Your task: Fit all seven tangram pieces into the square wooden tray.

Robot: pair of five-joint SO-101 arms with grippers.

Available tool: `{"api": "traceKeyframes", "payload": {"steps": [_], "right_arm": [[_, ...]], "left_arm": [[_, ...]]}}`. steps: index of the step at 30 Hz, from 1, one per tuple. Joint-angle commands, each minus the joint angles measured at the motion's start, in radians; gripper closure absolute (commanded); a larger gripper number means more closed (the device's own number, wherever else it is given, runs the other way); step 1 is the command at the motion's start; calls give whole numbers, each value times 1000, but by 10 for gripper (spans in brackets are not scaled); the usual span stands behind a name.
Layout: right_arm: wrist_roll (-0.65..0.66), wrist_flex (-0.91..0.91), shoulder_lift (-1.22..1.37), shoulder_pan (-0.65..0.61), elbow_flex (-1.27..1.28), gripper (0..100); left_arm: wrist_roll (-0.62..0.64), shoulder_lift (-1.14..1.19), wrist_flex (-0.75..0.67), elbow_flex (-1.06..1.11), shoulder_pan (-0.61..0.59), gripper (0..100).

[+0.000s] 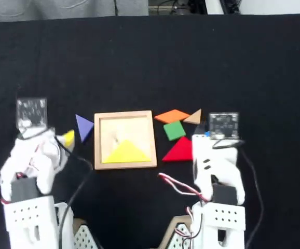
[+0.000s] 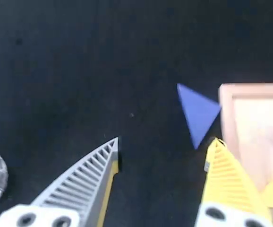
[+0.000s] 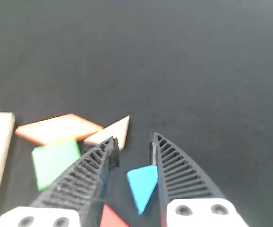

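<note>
Tangram pieces (image 1: 174, 129) are mostly left on the desk (image 1: 150, 62) beside the square wooden tray (image 1: 124, 113), and the light-blue triangle (image 3: 142, 186), lying below the narrowly parted right end effector (image 3: 133, 137), could be squeezed out sideways if gripped off-centre.

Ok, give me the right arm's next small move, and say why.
Probably lower and close the right gripper on the light blue triangle. The piece lies below its open jaws, outside the tray, which holds just the yellow triangle.

Light even, diffuse, prob. overhead; black table (image 1: 150, 62) swallowed shadows; glare washed out tray (image 1: 125, 114) floor.
</note>
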Motion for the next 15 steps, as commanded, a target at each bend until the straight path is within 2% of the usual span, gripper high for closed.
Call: {"api": "traceKeyframes", "payload": {"steps": [1,6,10,12,15], "right_arm": [[72,104,-7,-60,-73,878],[206,417,12,-180,-286,878],[302,669,120,-292,-490,875],[385,769,205,-339,-581,875],[569,895,372,-336,-693,875]], "left_arm": [[17,-153,-55,180,-15,711],[17,-351,-78,311,-39,711],[17,-486,-57,374,-47,712],[17,-462,-49,358,-47,712],[15,-463,-51,361,-47,712]]}}
